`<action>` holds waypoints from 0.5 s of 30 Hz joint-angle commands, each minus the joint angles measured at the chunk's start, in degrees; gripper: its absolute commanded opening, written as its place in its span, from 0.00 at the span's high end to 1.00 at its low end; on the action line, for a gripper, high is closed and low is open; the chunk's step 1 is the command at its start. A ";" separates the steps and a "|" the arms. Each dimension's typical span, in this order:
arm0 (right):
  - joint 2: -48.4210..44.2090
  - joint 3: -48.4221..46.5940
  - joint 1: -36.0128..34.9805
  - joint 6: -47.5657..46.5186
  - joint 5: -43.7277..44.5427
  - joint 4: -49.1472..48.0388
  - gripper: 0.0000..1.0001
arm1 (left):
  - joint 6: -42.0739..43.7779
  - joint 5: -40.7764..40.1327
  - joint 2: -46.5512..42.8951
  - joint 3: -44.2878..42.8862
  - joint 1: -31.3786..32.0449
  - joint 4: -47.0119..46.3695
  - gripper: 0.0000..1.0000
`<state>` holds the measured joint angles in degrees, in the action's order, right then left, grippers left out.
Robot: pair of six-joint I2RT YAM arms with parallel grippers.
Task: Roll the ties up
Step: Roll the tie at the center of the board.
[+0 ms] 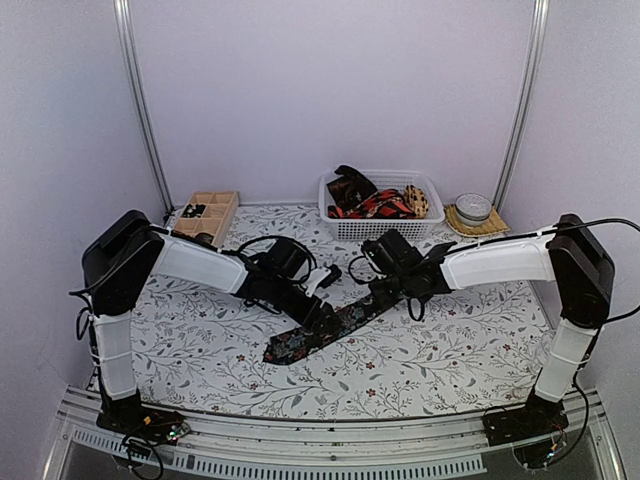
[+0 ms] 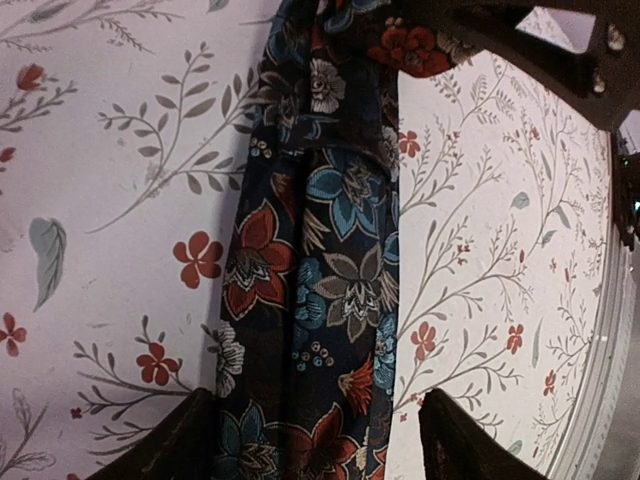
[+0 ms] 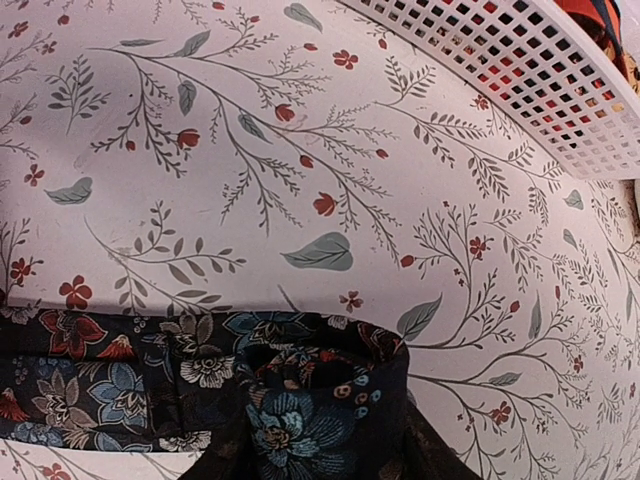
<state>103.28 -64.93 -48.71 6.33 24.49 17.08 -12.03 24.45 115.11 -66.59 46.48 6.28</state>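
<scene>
While the dark floral tie lies diagonally on the flowered tablecloth in front of the white basket, I see my left gripper spread wide, 1 finger on each side of the fabric, not pinching it. My right gripper sits at the tie's far end, where the cloth folds over between its 2 fingers, but I cannot tell whether they press it.

Dark floral tie (diagonal) on tablecloth
</scene>
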 commanded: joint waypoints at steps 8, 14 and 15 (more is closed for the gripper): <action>5.48 0.87 -3.12 -1.33 8.11 -4.07 0.59 | -1.72 1.00 3.63 4.13 0.06 9.28 0.34; 5.87 2.56 -3.15 -3.62 12.84 -6.75 0.59 | -1.77 1.31 3.87 4.86 0.17 9.26 0.38; 5.98 2.64 -3.11 -4.18 13.19 -7.03 0.59 | -1.77 1.23 4.06 4.94 0.19 9.31 0.38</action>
<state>105.62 -63.07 -51.44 4.45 33.04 13.21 -12.29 26.02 115.09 -65.58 46.41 5.06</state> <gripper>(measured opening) 0.407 0.619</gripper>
